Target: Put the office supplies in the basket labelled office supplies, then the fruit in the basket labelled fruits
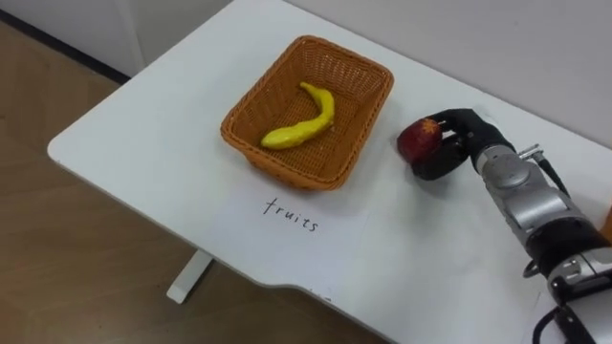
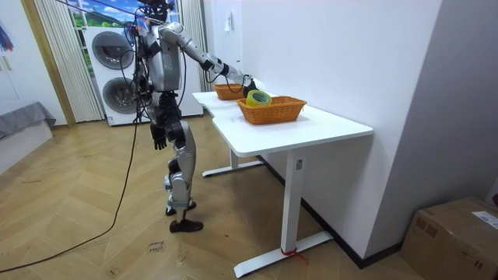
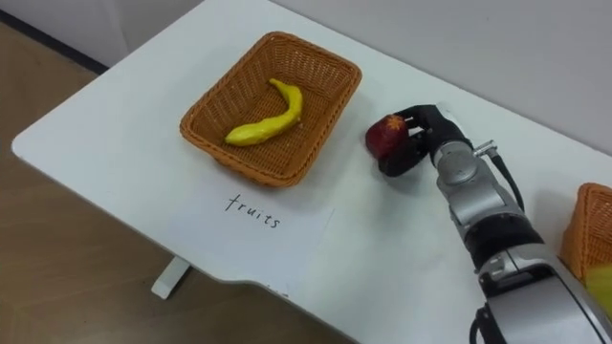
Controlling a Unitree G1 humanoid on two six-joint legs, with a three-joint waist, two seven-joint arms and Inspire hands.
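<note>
A white table (image 2: 311, 128) is set against a white wall (image 2: 350, 54) at the room view's right. The lower left is covered by a herringbone wood floor (image 2: 78, 225). Stacked washing machines (image 2: 117, 74) and a pale curtain (image 2: 54, 54) are seen upper left, a cardboard box (image 2: 455, 233) lower right.

The right arm stretches forward, nearly straight, and the right hand (image 1: 461, 141) is closing its fingers (image 1: 432, 170) round a red apple (image 1: 417, 140). The left arm hangs down, left hand (image 2: 159, 141) beside the hip.
</note>
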